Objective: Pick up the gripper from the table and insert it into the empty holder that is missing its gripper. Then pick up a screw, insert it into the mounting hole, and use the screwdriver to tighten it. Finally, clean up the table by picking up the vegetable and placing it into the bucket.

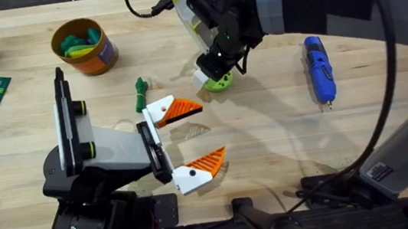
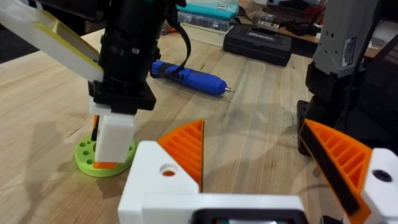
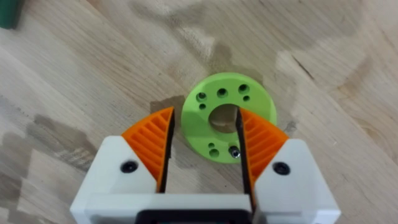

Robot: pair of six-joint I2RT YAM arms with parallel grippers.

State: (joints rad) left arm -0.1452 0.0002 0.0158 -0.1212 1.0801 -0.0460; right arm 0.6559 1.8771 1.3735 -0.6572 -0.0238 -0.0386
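Currently logged: flat lime-green plastic disc with holes, light, rigid, on the wooden table; right gripper straddled its rim, narrowly parted; left gripper gaped wide, empty.

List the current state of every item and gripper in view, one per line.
left gripper: open, empty, above the table.
right gripper: open, fingers straddling the green disc.
green disc: flat on the table, small screw in one rim hole.
screwdriver: lying on the table, untouched.
vegetable: lying on the table, not yet in the bucket.
bucket: upright, already holding green toys.
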